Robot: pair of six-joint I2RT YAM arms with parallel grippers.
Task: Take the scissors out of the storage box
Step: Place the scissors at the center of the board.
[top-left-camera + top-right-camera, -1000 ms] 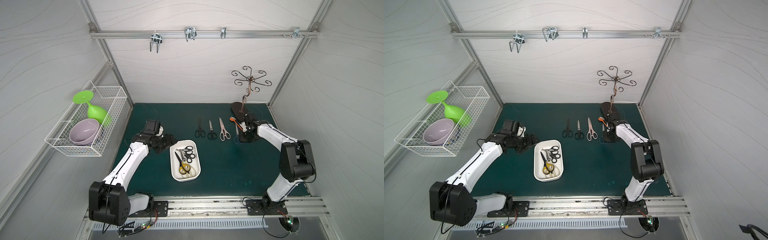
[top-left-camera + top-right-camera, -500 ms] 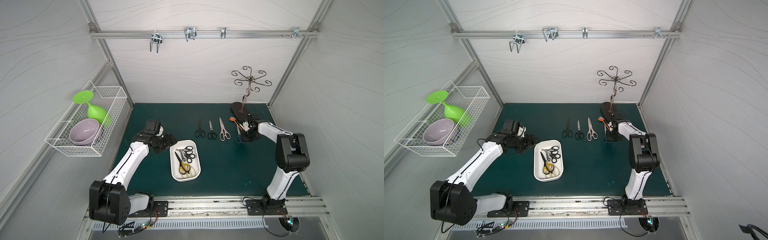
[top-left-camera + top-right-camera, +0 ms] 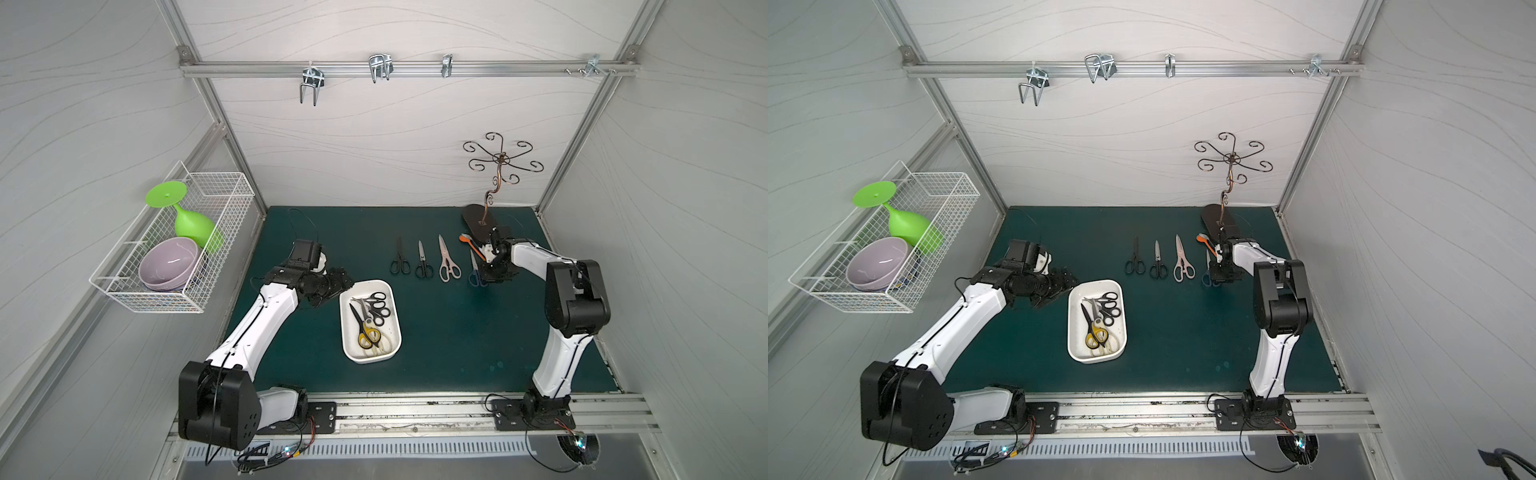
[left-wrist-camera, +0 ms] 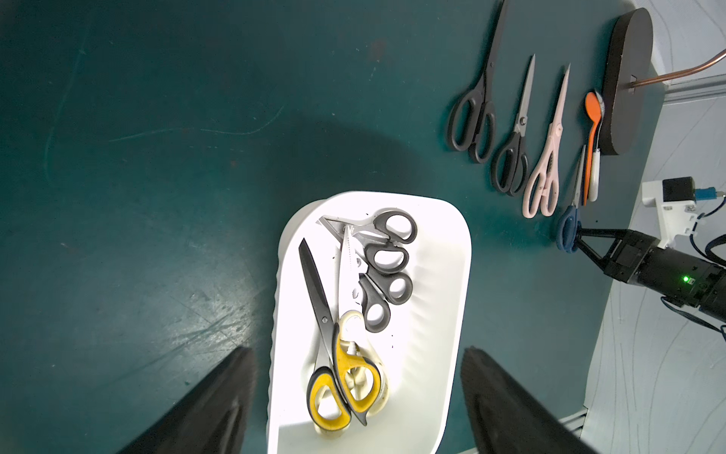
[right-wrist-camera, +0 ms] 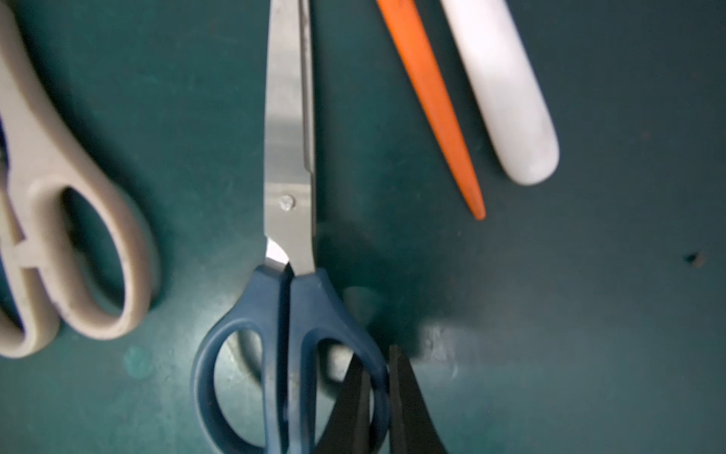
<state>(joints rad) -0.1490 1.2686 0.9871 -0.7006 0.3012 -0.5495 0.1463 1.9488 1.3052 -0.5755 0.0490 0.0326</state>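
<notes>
Right wrist view: right tool (image 5: 377, 351) clamped on one handle ring of the blue scissors (image 5: 290, 236), lower middle of the frame, with the blade tip and ring bottoms cut off.
Left wrist view shows only the fingers of the left tool (image 4: 358, 350), wide apart at the bottom edge. The white storage box (image 4: 432, 314) sits bottom centre on the green desk (image 4: 157, 157), its near end cut off. Inside, yellow-handled scissors (image 4: 341, 363) hide most of a cream-handled pair (image 4: 383, 389), beside two overlapping black-handled pairs (image 4: 387, 278).

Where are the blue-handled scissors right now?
In both top views the blue-handled steel scissors lie on the dark green mat, right side, between the long pink-handled scissors and the orange plastic spoon, one handle loop pinched by the right claw.
</notes>
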